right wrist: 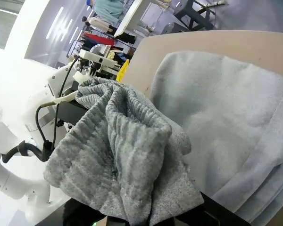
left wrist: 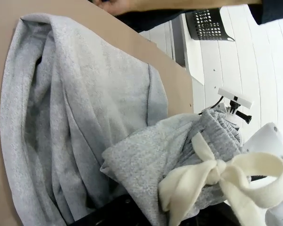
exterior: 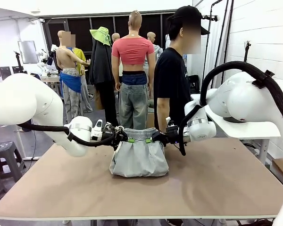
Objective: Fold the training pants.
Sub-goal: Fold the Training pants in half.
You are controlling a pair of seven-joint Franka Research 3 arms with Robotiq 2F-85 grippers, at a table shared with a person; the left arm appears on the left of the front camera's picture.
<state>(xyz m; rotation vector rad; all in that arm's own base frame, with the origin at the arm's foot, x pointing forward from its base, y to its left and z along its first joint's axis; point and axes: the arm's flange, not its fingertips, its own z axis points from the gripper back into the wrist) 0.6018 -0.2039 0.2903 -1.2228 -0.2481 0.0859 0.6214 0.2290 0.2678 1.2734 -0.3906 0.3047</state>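
Pants first — the light grey jersey training pants (exterior: 139, 157) sit bunched at the middle of the brown bench (exterior: 217, 183), waistband raised off the surface, the lower cloth heaped beneath it. At the waistband's left end the left claw (exterior: 124, 139) is clamped on the gathered elastic; at its right end the right claw (exterior: 154, 138) pinches the same band. A white drawstring bow (left wrist: 217, 176) dangles by the left claw. Beyond the pants a person in black (exterior: 172, 80) stands. Risk, as I judge it: uneven travel of the two claws could skew the fold — or the soft jersey could slip free.
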